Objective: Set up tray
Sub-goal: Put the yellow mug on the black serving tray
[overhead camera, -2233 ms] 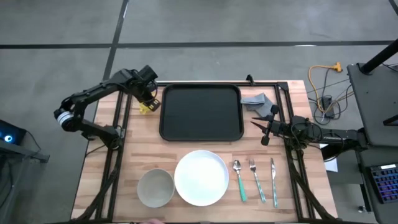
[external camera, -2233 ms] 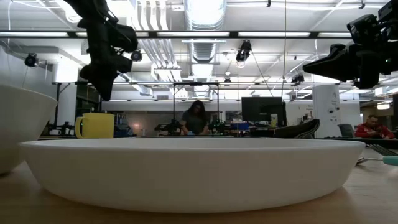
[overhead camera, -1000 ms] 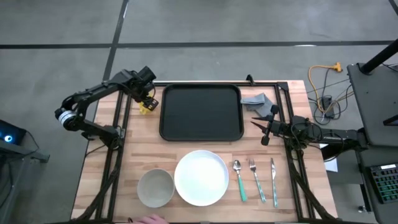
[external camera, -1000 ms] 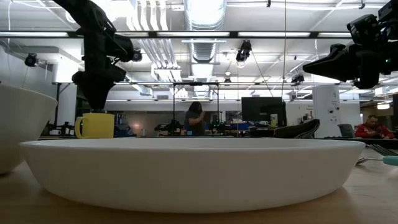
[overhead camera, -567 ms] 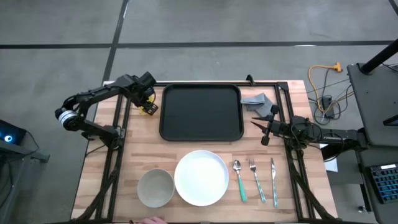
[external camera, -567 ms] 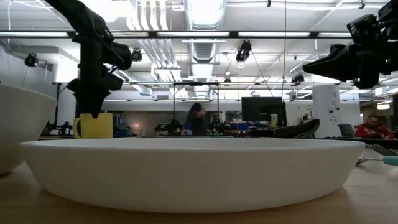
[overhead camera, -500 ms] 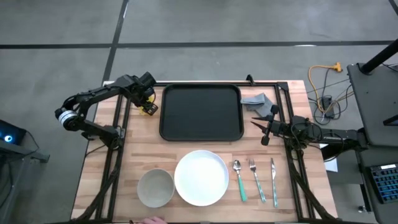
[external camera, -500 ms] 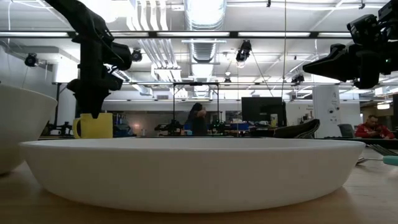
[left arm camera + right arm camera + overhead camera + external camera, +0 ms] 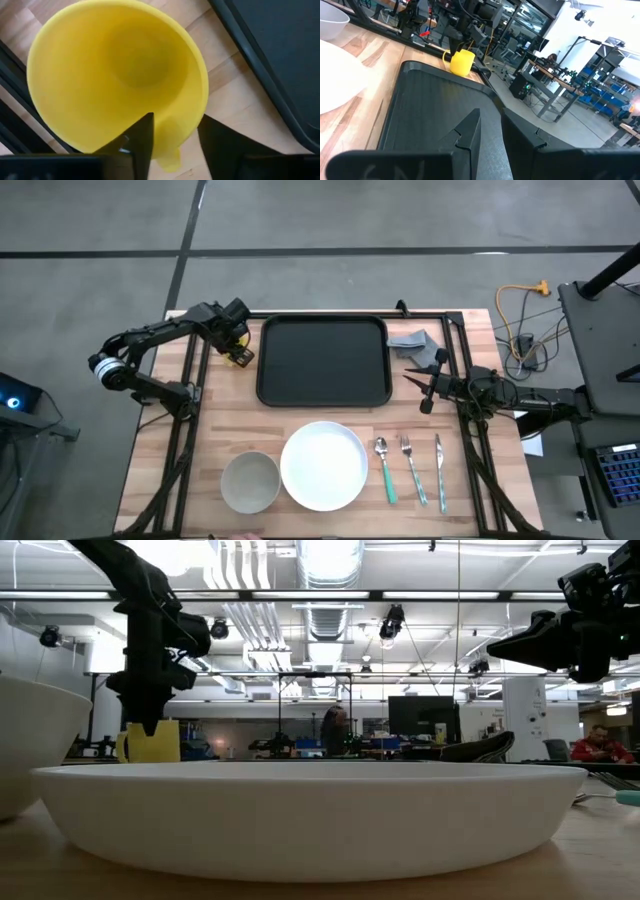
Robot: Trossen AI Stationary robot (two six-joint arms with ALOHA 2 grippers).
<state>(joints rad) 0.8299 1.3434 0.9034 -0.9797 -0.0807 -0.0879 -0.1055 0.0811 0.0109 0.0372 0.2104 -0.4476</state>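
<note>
The black tray (image 9: 322, 360) lies flat on the far middle of the wooden table. A yellow mug (image 9: 241, 358) stands upright on the wood just left of it. My left gripper (image 9: 175, 122) points down over the mug (image 9: 115, 75), open. One finger (image 9: 140, 135) stands inside the mug and the other (image 9: 220, 142) outside, with the wall near the handle between them; no touch shows. My right gripper (image 9: 415, 388) hangs in the air beside the tray's right edge. There is a narrow gap between its fingers and nothing in it.
Along the near edge stand a pale bowl (image 9: 250, 481) and a white plate (image 9: 323, 465), with a spoon (image 9: 384, 470), a fork (image 9: 411, 470) and a knife (image 9: 440, 470) to their right. A grey cloth (image 9: 415, 342) lies right of the tray. Black frame rails (image 9: 190, 410) run along both sides.
My left gripper has come down onto the yellow mug, and one finger now reaches below its rim. The gap between its fingers has widened.
</note>
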